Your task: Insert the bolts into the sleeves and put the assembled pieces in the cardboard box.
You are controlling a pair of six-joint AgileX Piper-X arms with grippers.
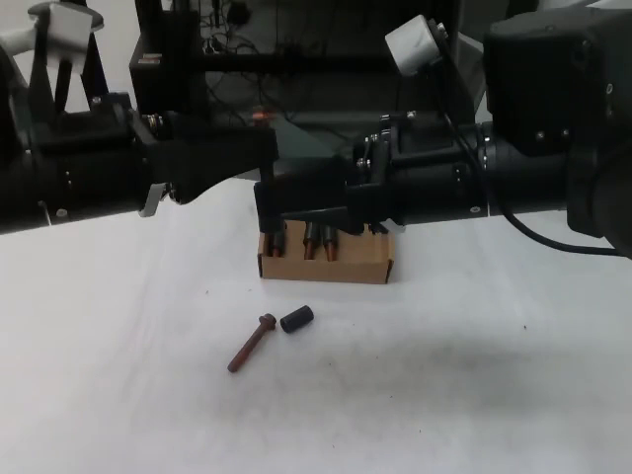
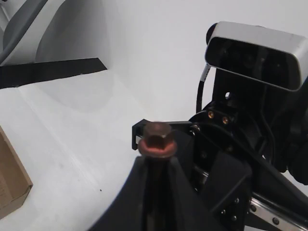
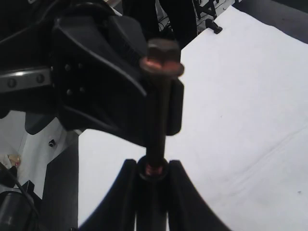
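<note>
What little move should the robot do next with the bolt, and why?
Probably push the bolt deeper into the sleeve. Its tip sits in the sleeve held by the right jaws, but most of the shaft is bare, with the left jaws gripping it.

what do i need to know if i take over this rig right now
Left gripper: shut on the bolt.
Right gripper: shut on the sleeve; the bolt's tip is at its mouth, depth unclear.
Both meet above the cardboard box.
Done: about three assembled pieces stand in the box.
Left: finish this insertion and box it, then do the loose bolt and loose sleeve on the bench.
</note>
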